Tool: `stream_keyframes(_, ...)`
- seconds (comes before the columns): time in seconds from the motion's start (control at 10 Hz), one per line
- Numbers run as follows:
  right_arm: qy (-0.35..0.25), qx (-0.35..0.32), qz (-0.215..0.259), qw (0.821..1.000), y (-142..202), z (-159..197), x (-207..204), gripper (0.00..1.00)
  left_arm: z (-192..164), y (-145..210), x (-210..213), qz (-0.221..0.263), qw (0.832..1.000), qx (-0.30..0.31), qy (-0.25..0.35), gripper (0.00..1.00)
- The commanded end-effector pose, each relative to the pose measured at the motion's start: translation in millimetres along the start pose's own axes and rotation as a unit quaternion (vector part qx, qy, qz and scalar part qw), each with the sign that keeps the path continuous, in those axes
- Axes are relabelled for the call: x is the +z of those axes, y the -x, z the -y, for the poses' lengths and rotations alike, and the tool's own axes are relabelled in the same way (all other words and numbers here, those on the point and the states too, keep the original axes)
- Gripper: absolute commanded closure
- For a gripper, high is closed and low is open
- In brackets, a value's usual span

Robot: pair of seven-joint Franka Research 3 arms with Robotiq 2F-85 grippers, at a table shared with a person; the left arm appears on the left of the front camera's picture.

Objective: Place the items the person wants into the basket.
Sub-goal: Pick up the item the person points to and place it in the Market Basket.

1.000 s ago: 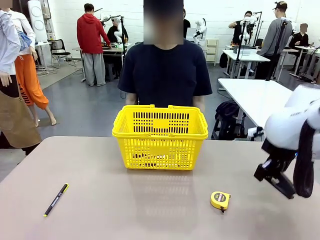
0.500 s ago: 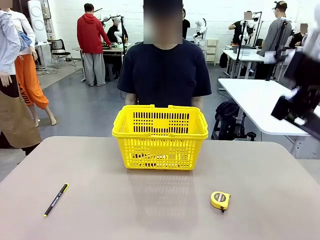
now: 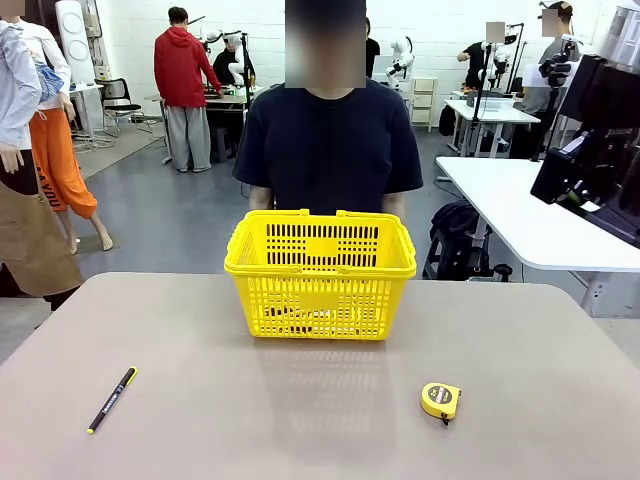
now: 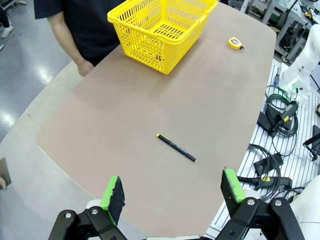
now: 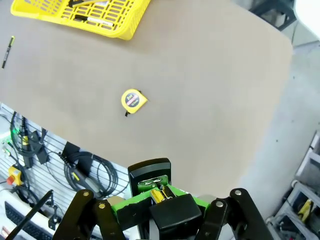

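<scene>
Presently the stapler, the task's thing in hand, sits clamped between the green pads of the right gripper, whose jaws are drawn in tight on its black body. It hangs high over the table, well apart from the basket and off to the basket's right, where the right wrist shows in the front view.

The basket stands upright at the table's far edge, its open mouth up and its handles folded outward. A marker already lies on its floor. The person stands just behind the basket.

To do the step well, the stapler should probably travel level towards the basket, arrive over the middle of the mouth and clear the near rim and handles before going down. A low release, judged from the lattice floor, would keep it from bouncing or striking the marker.

The tape measure, near and to the right of the basket, lies under the likely path and is not wanted. So too the pen, well to the basket's left.

The left gripper hangs high on the basket's left with jaws spread wide, holding nothing.
</scene>
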State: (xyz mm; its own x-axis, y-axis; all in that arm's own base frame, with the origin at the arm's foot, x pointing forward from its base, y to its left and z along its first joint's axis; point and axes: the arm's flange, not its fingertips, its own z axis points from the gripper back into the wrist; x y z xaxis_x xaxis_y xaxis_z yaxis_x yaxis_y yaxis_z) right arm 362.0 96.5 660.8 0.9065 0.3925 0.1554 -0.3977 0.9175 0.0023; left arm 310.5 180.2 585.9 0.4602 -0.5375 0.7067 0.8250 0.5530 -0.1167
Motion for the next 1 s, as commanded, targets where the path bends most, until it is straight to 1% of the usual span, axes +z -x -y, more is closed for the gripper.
stream_keyframes(0.0, 0.004, 0.008, 0.003, 1.000, 7, -1, -1, 1.00, 0, 3, 0, 0.009, 1.000, -0.010, 0.001, 0.00)
stream_keyframes(0.4, 0.001, 0.000, 0.004, 1.000, 4, -1, 3, 1.00, 0, 3, 0, 0.009, 1.000, -0.010, 0.001, 0.00)
stream_keyframes(0.5, 0.031, 0.069, -0.018, 0.997, -48, -24, 14, 1.00, 0, 3, 0, 0.009, 1.000, -0.010, 0.001, 0.00)
stream_keyframes(0.6, 0.049, 0.187, -0.056, 0.980, -101, -46, 13, 1.00, 0, 3, 0, 0.009, 1.000, -0.010, 0.001, 0.00)
stream_keyframes(0.7, 0.055, 0.275, -0.077, 0.957, -157, -66, 2, 1.00, 0, 3, 0, 0.009, 1.000, -0.010, 0.001, 0.00)
stream_keyframes(0.8, 0.052, 0.309, -0.089, 0.946, -201, -78, -13, 1.00, 0, 3, 0, 0.009, 1.000, -0.010, 0.001, 0.00)
stream_keyframes(0.9, 0.055, 0.342, -0.091, 0.934, -238, -88, -31, 1.00, 0, 3, 0, 0.009, 1.000, -0.010, 0.001, 0.00)
